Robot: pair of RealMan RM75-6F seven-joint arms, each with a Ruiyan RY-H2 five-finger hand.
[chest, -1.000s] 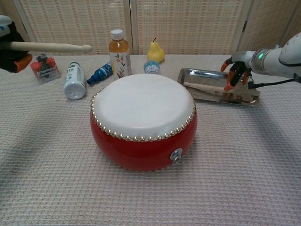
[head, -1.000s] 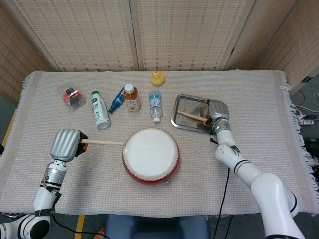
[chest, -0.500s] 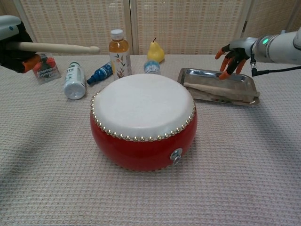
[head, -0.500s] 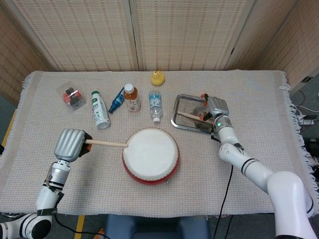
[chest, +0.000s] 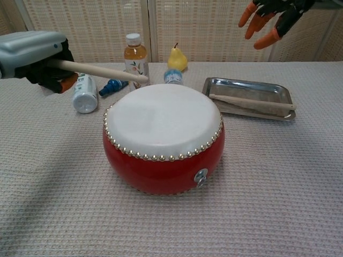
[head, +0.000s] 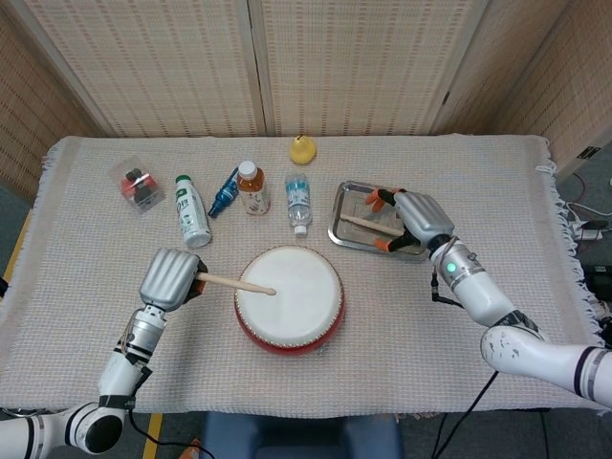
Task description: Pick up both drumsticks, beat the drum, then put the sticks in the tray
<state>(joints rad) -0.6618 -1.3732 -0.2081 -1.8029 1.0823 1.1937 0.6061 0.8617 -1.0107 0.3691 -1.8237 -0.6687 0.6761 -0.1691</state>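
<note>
Drum [chest: 163, 134] sits nearest, and the left hand [head: 170, 279] just beside it grips a drumstick [head: 237, 283] whose tip is over the skin; touching or not, can't tell. Past the drum, the second stick [chest: 252, 102] lies in the tray [chest: 247, 84]. The chest view cuts off the right hand [head: 413, 219] to spread, empty fingertips [chest: 259, 22], while the head view shows it whole above the tray.

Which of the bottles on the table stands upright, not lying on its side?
The bottle with amber drink and a white cap stands upright. The white bottle, the blue bottle and the clear water bottle all lie on their sides.
</note>
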